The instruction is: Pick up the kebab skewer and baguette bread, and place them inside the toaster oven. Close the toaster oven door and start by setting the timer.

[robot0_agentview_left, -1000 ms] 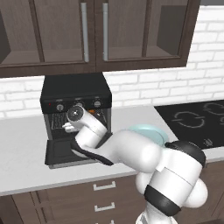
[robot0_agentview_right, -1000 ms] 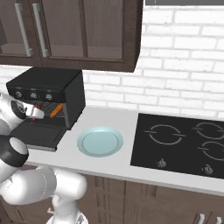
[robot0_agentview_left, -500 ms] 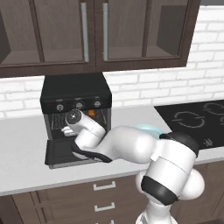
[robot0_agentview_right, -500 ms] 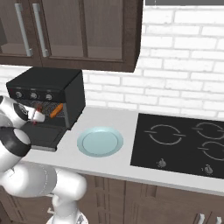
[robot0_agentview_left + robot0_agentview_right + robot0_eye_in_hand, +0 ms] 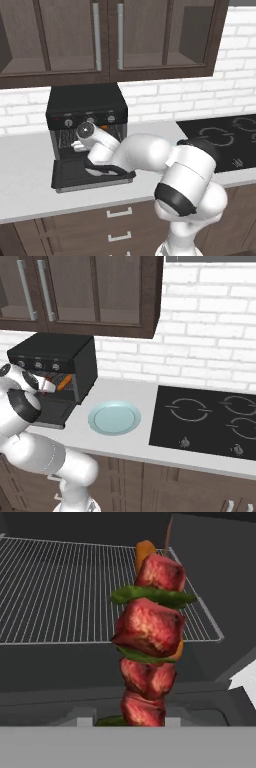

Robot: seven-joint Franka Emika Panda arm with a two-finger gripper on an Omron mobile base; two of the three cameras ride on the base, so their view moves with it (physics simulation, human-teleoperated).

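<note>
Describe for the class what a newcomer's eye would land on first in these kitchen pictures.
First the kebab skewer, red meat chunks and green pepper held upright in the gripper, right before the wire rack of the open toaster oven. Then the pale blue plate, on the counter beside the oven.

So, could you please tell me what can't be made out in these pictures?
- Gripper: its fingertips barely show near the hand view's bottom edge, either side of the kebab skewer.
- Baguette bread: mostly hidden by the arm in the right base view.
- Toaster oven knob markings: too small in both base views.
</note>
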